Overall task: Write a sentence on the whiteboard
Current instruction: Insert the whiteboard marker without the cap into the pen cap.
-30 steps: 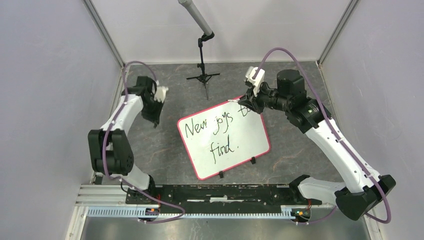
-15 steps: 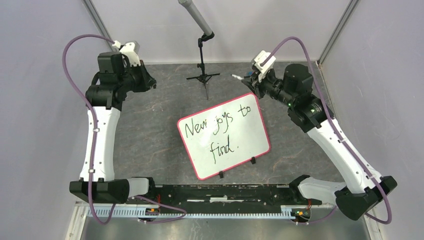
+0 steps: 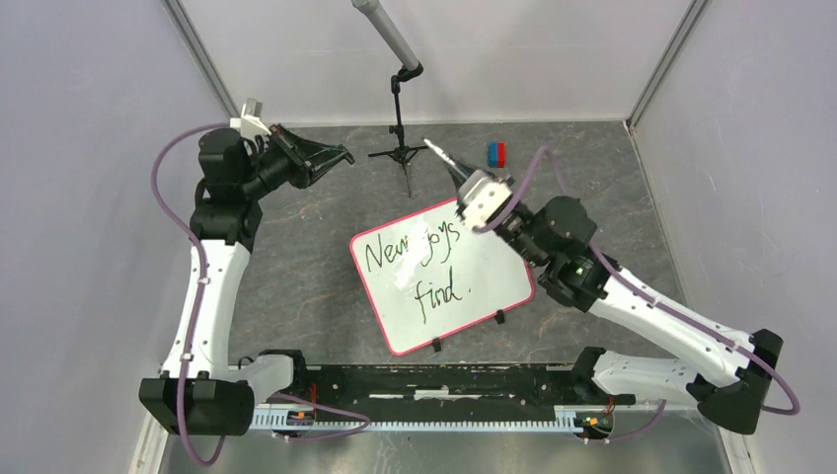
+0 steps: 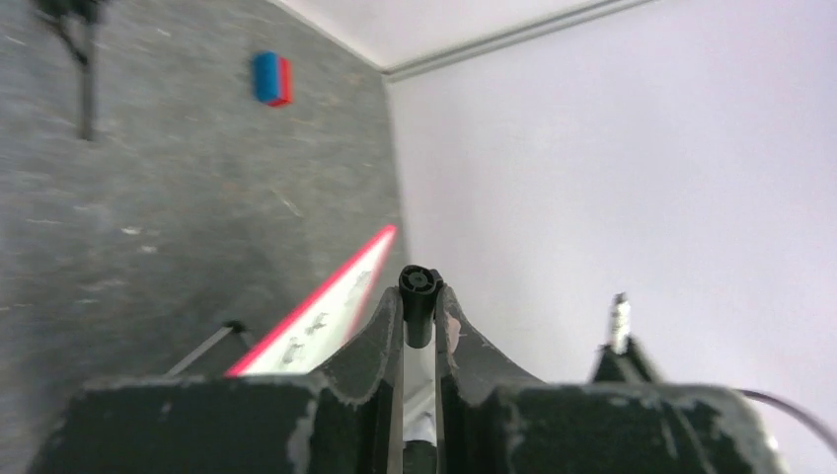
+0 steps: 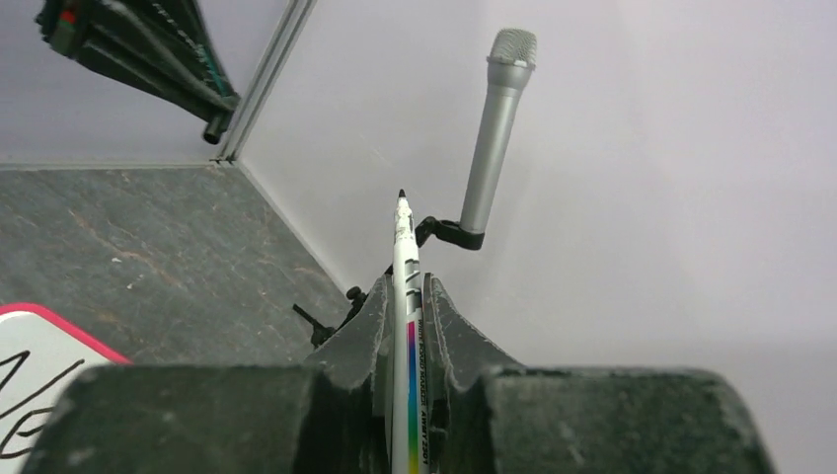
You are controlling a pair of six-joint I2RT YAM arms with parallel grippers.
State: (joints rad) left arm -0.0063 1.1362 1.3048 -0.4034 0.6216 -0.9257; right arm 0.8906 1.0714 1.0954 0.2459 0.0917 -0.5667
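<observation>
The whiteboard (image 3: 464,296) lies flat in the middle of the table, white with a pink-red rim. The sentence (image 3: 395,250) reads "New joys" and "find." in black; my right arm hides one word. My right gripper (image 3: 458,176) hovers over the board's far right corner, shut on a white marker (image 3: 439,156) whose tip points back-left. The marker (image 5: 402,237) stands between the right gripper's (image 5: 402,288) jaws. My left gripper (image 3: 339,156) is raised at the back left, shut on a small black marker cap (image 4: 419,288). The board's rim (image 4: 326,301) shows below it.
A grey microphone (image 3: 388,35) on a small black tripod (image 3: 401,153) stands at the back centre; it also shows in the right wrist view (image 5: 498,118). A blue and red block (image 3: 496,154) lies at the back right, also in the left wrist view (image 4: 271,79). Walls enclose three sides.
My right arm has risen, now over the board's far right corner, uncovering the blue and red block. My left gripper has turned right, toward the tripod.
</observation>
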